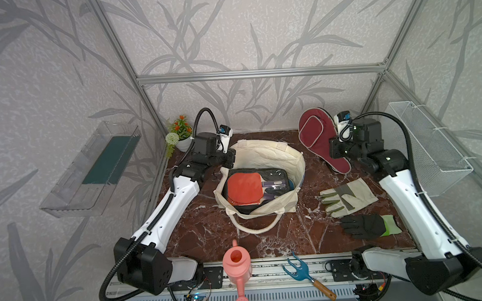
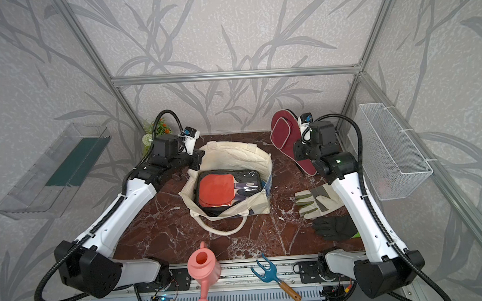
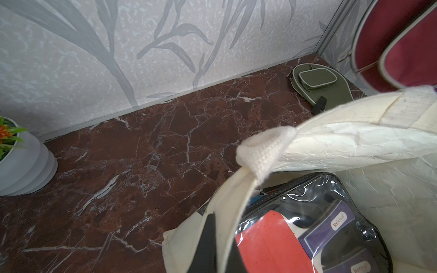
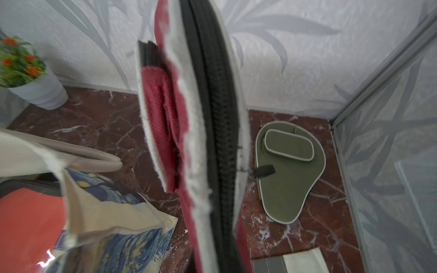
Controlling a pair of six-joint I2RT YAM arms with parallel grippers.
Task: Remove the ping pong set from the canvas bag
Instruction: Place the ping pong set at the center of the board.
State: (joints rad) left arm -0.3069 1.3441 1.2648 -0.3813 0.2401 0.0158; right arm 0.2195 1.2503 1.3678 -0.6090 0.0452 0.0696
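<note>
The brown stone table (image 1: 281,239) is the biggest thing here. In the middle of it sits the canvas bag (image 1: 265,152), open at the top. My left gripper (image 1: 229,160) is pinched tight on the bag's rim, on my left side, and holds that edge up. My right gripper (image 1: 337,154) is squeezed tight on the maroon cover (image 1: 312,136). That cover is out of the bag, up in the air and tipped, to the right of the bag near the back wall. Inside the bag lies a see-through case (image 1: 275,180) with a black edge, and a red paddle (image 1: 243,188) lies flat in it. An olive cover (image 4: 290,179) lies flat on the table in the back right corner. A pale glove (image 1: 347,196) and a black glove (image 1: 362,225) lie beside my right arm.
</note>
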